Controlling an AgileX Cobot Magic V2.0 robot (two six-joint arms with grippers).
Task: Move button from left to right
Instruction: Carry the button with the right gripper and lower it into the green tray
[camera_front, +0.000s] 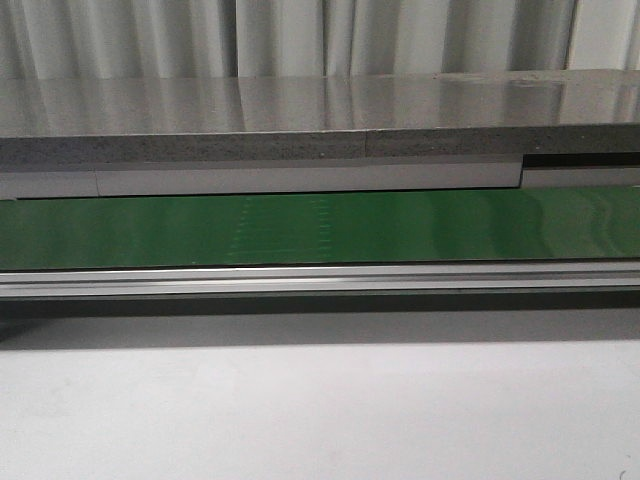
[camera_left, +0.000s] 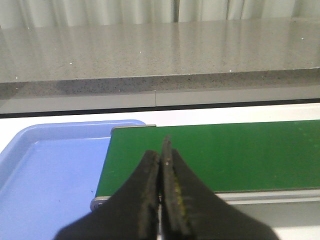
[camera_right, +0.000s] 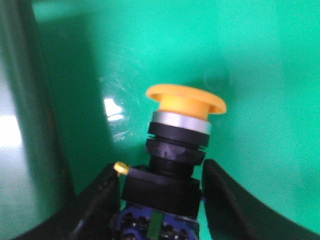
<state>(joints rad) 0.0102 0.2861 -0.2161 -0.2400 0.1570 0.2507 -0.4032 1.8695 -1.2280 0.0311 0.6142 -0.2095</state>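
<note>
While the long green conveyor belt (camera_front: 320, 228) lies bare in the front view, the button (camera_right: 175, 155), a small push-button with a round yellow-orange head on a blocky black body, sits between the right gripper's (camera_right: 165, 200) black fingers (camera_right: 95, 205).

The fingers press the black body from both sides, head pointing away; it looks light, rigid and smooth, so the flat sides seem the best hold. The left gripper (camera_left: 161, 165) hangs closed, empty, beside a shallow blue plastic tray (camera_left: 45, 170).
</note>
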